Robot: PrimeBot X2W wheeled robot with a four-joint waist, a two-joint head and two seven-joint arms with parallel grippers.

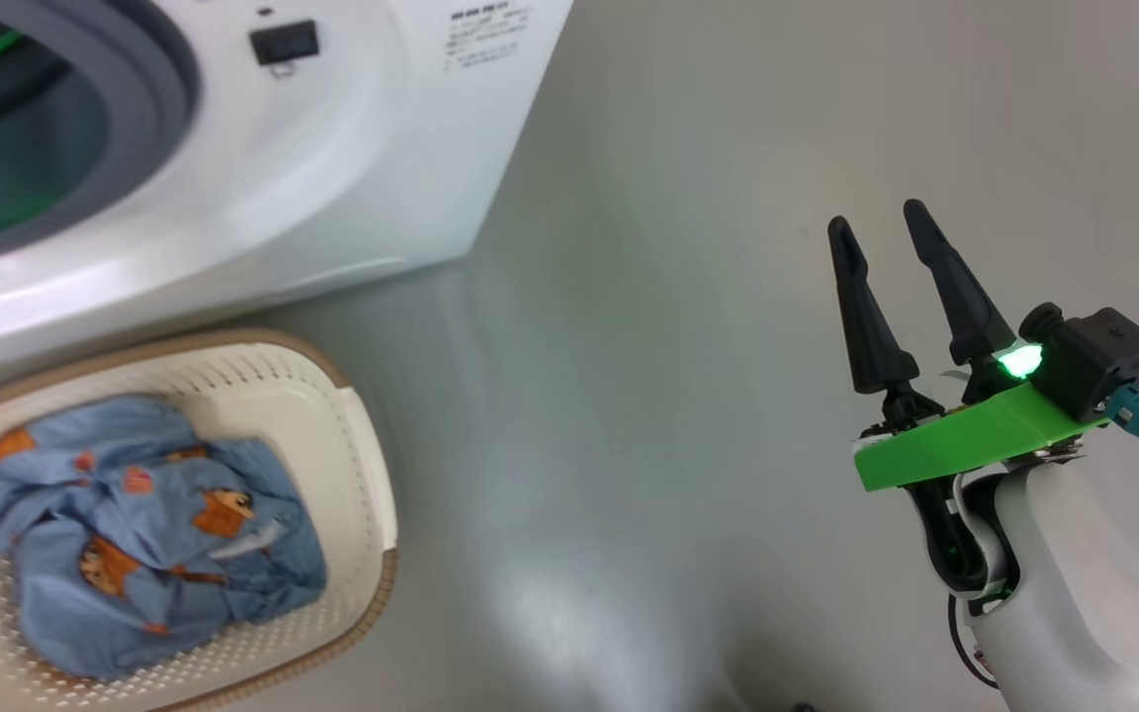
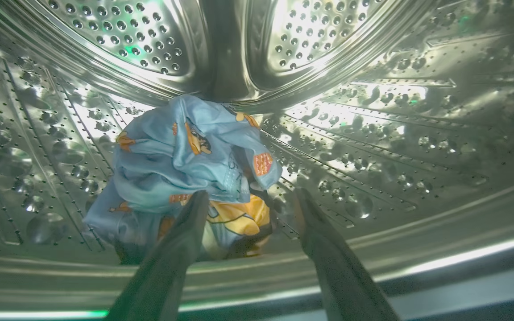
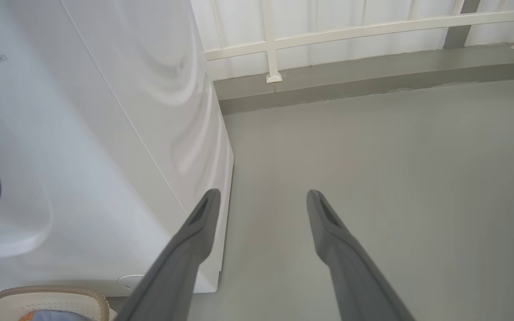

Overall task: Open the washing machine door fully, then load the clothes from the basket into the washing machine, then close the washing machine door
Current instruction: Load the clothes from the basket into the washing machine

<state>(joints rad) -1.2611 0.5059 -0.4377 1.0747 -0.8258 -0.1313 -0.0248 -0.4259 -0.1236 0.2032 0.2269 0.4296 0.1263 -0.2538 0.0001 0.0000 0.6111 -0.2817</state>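
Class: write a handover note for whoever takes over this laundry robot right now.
Left hand: open, inside the drum, with a blue garment lying just ahead of it.
Right hand: open, empty, over the floor.
Blue clothes lie in the basket beside the washing machine.
Done: door opened, one garment loaded.
Left: load the rest, close the door.

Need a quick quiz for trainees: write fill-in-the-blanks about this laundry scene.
The open left end effector points at a blue garment lying in the steel ____.
More clothes lie in the cream ____ by the washing machine.
The right end effector hangs open above the grey ____.
Missing: drum; basket; floor.
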